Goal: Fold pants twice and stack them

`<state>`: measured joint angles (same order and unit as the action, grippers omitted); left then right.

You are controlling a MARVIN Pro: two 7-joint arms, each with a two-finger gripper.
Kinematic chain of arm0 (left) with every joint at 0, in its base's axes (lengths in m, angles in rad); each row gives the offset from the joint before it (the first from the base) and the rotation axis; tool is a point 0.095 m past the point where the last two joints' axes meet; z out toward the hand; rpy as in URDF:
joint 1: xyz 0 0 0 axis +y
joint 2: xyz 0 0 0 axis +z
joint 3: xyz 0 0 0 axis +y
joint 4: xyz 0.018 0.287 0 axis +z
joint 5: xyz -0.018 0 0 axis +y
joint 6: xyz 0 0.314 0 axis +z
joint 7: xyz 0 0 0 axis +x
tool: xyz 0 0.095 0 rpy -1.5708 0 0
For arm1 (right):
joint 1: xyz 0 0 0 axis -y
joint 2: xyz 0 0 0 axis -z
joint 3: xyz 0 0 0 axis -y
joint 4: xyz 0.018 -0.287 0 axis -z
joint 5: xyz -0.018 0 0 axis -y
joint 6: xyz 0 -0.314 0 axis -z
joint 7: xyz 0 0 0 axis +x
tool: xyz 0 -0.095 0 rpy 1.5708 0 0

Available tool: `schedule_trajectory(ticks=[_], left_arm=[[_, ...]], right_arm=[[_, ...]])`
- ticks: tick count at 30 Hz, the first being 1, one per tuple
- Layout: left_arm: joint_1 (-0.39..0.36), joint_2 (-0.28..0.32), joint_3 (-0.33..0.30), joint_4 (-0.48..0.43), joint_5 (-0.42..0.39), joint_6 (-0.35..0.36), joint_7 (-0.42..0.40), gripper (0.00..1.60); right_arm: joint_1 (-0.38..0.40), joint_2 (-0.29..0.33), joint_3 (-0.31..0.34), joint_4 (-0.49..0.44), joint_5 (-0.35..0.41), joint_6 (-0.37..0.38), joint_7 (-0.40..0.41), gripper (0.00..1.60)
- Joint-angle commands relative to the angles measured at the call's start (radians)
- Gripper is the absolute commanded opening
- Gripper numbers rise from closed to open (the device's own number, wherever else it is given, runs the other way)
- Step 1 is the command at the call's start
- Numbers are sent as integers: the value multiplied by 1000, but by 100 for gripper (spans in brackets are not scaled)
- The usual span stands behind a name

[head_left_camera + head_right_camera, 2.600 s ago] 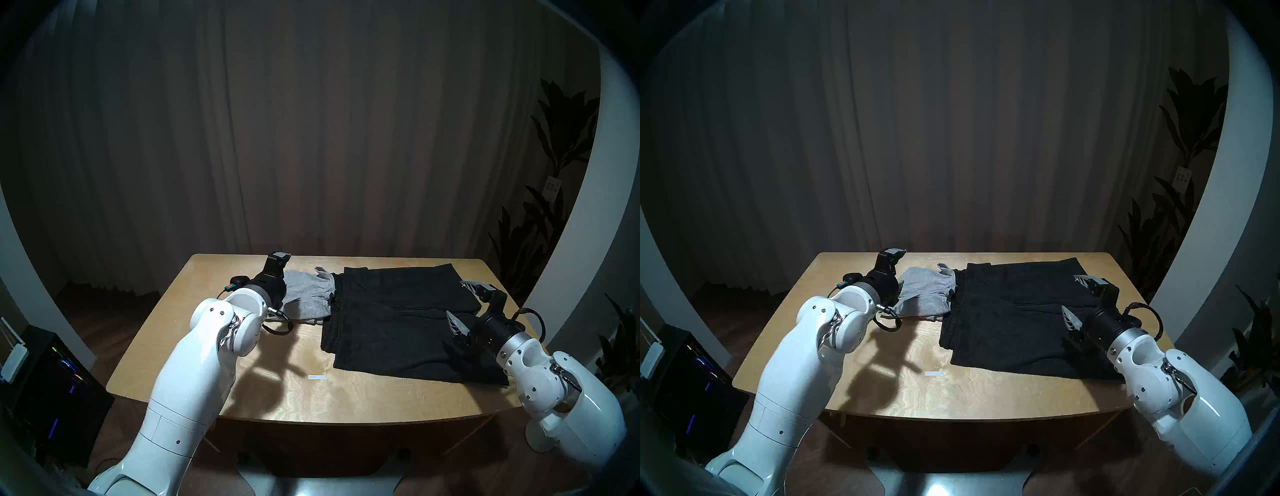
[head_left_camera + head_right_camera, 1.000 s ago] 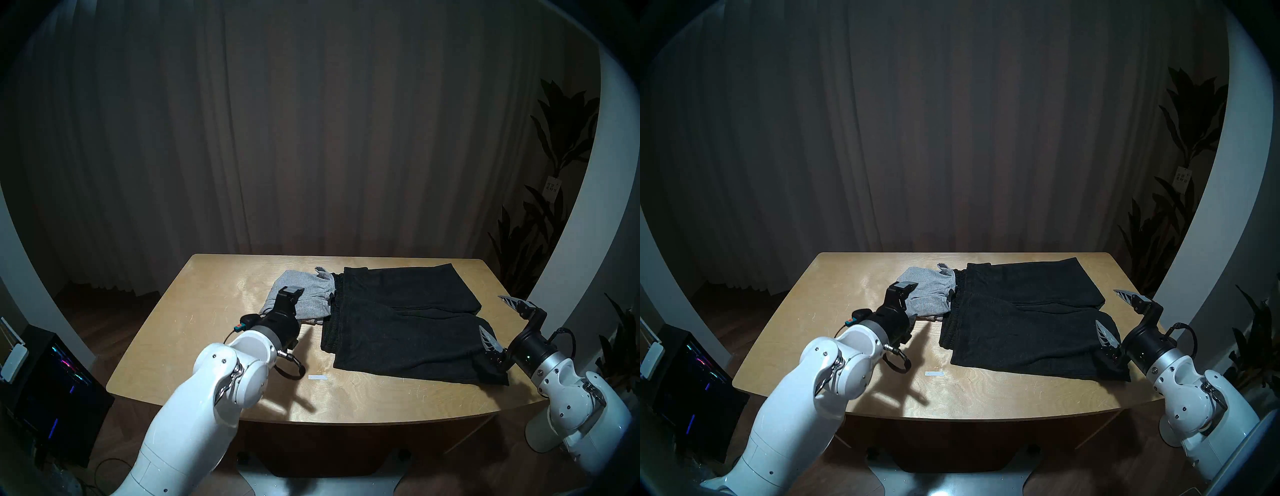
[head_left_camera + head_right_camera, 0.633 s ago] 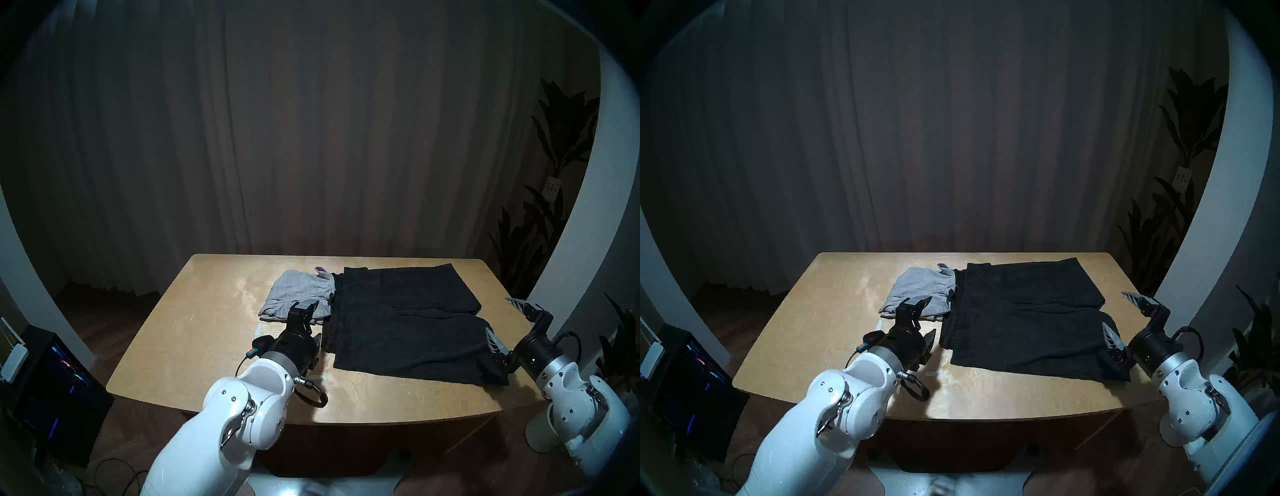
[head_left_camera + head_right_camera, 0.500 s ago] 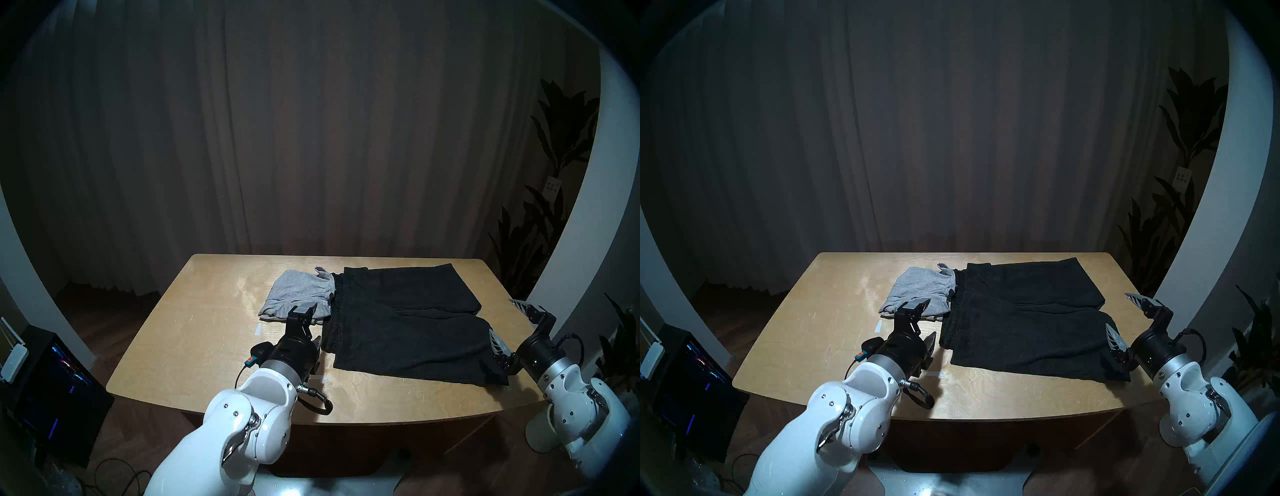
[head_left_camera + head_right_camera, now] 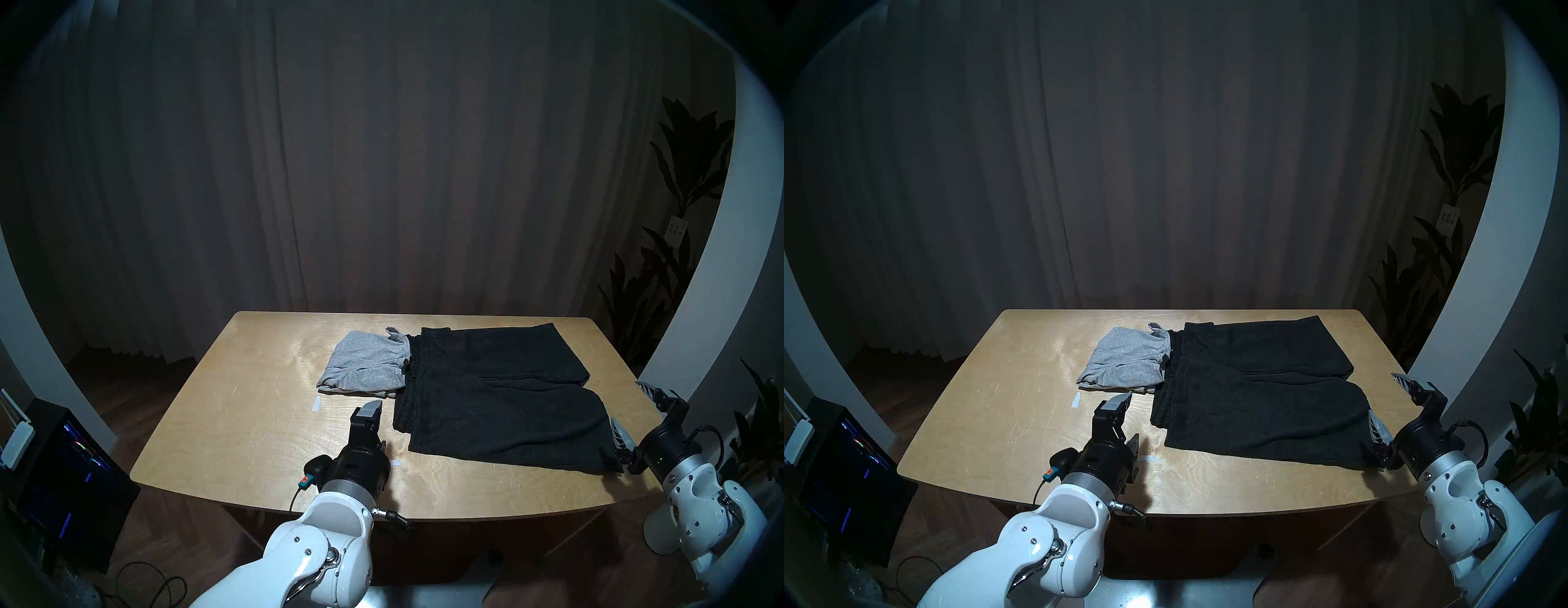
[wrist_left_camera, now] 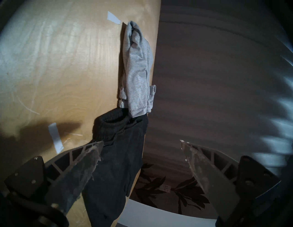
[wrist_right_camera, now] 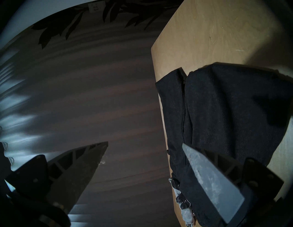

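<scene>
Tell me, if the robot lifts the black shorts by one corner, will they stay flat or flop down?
Probably flop. The black shorts lie limp on the table, with soft creases and a gathered waistband, so they look like cloth that sags. They spread wider than the grey shorts and look thicker, so likely heavier too. One corner alone would likely let the rest hang and drag.
</scene>
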<state>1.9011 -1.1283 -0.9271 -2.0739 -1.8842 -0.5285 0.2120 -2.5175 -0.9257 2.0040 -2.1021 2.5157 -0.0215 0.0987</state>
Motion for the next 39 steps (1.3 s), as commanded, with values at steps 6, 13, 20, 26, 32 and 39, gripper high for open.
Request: schedule_trajectory(ticks=[6,13,20,26,32,39], left_arm=[[-111,33,91,25,26,-28,-44,160],[-136,47,108,29,35,8,3,160],[-169,49,112,53,18,49,46,160],[-189,42,120,65,22,63,89,160],[-200,32,119,71,19,69,128,160],[-223,10,134,102,23,93,162,160]], right_arm=[[-1,-4,-2,-5,5,-2,-8,160],[-4,9,-23,26,-9,-3,-26,160],[-6,-7,-33,16,-16,-34,-41,160],[-36,-19,-23,-5,-24,-44,-48,160],[-107,-57,18,-48,-27,-65,-61,160],[-128,-68,25,-30,-42,-78,-71,160]])
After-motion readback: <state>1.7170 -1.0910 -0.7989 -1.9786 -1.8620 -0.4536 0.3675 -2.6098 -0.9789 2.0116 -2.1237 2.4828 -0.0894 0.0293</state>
